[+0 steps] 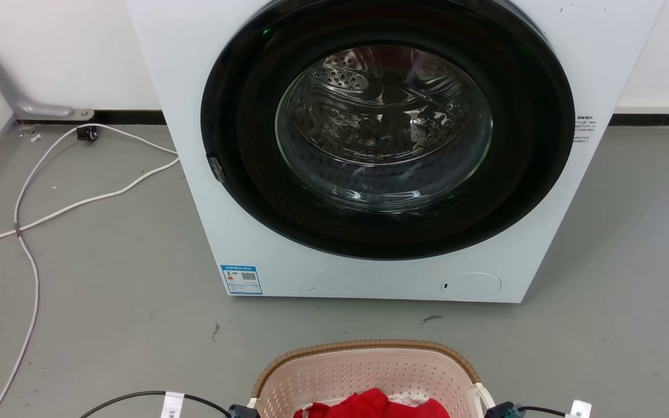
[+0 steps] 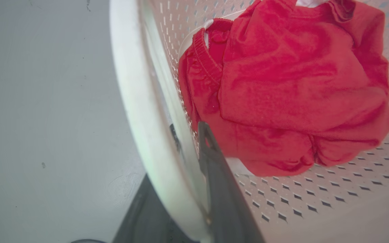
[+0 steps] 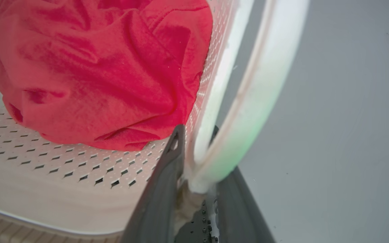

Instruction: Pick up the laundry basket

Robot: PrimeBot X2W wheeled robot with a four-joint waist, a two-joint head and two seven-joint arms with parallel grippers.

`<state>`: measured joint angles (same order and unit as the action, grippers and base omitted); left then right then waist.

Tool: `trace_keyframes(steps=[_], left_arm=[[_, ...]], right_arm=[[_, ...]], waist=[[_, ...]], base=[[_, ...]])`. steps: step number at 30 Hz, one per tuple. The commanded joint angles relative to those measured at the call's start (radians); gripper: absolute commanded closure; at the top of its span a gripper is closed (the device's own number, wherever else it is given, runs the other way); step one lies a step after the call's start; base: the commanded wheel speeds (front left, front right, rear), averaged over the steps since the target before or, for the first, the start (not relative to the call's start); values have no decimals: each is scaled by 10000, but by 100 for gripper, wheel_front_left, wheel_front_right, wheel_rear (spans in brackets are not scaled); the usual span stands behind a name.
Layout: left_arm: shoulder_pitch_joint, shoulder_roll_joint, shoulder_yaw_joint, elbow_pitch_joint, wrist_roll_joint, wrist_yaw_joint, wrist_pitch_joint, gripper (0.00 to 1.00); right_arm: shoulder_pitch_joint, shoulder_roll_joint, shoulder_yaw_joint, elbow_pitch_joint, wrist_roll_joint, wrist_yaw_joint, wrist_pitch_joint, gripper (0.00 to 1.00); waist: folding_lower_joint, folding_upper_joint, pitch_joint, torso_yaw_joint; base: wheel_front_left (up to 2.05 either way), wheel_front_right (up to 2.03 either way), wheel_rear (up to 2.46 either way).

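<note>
We find the left gripper [image 2: 187, 135] closed across the left handle [image 2: 137, 101] of the laundry basket [image 1: 369, 371], one finger inside and one outside. The basket stands upright on the floor [image 1: 108, 290] before the washer [image 1: 340, 278], mouth up, its long axis seemingly handle to handle. The right gripper [image 3: 196, 135] clamps the right handle [image 3: 265, 84]. We judge the grasp made; next comes a level, simultaneous lift.
</note>
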<state>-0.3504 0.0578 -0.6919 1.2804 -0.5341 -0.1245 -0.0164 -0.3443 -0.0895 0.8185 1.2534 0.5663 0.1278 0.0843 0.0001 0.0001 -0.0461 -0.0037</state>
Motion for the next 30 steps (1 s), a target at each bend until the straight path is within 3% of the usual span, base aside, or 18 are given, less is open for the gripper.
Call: trace_keyframes(steps=[1,30], left_arm=[[-92,-32,-69,-90,-13,-91,-94,100],[-118,168,-765,7,-728,-90,-209,100]], right_arm=[[-29,48,131,-64,6,53,-29,100],[-237,10,1137,97,1068,53,-140,100]], waist=[[-1,-1,-2,9],[-1,-1,6,-20]], base=[[0,0,0],[0,0,0]])
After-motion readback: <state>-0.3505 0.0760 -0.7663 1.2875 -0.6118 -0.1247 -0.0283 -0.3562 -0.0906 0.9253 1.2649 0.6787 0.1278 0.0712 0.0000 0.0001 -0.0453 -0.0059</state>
